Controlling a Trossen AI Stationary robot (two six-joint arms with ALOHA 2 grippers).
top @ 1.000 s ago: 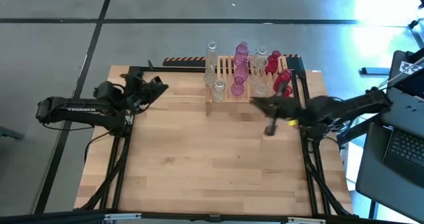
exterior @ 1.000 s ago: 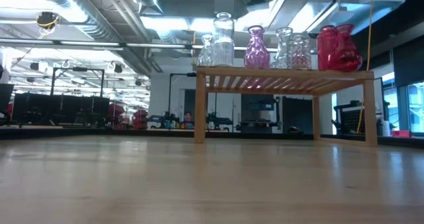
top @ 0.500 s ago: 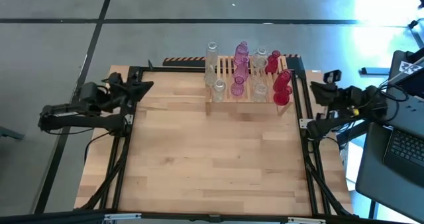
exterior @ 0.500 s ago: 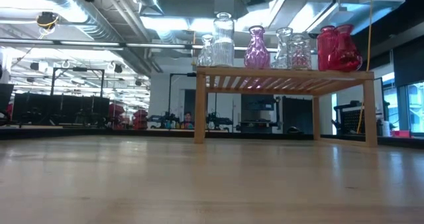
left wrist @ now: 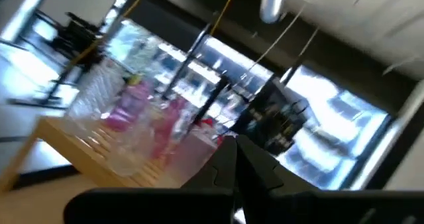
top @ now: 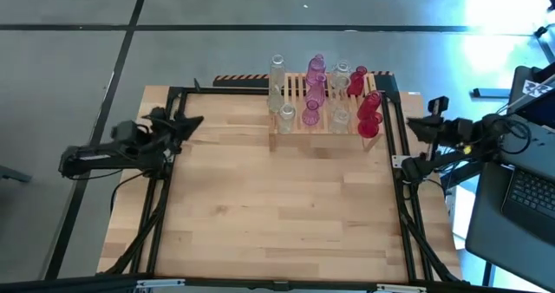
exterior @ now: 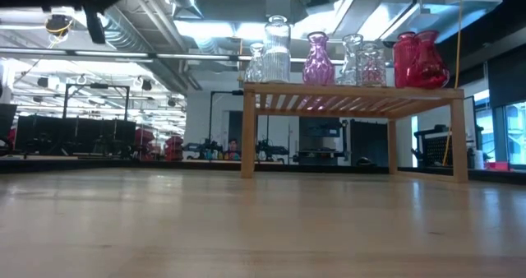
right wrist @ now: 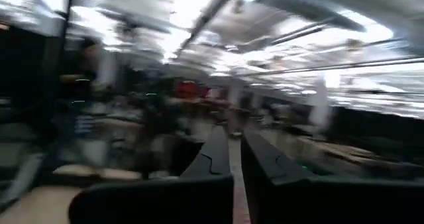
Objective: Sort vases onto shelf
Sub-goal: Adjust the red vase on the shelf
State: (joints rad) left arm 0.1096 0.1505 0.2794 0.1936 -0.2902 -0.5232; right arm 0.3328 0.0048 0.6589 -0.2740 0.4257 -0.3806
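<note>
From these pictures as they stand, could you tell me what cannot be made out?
- High view: the exact count of vases on the shelf; they overlap.
- Low view: the rear vases, hidden behind the front row; neither gripper shows clearly.
- Right wrist view: the room beyond the right gripper is blurred; no shelf shows.

No text, label, brand, number or sign can be read in any of the views. Whatever lettering there may be on the arms or in the room behind is too small or blurred to make out.
</note>
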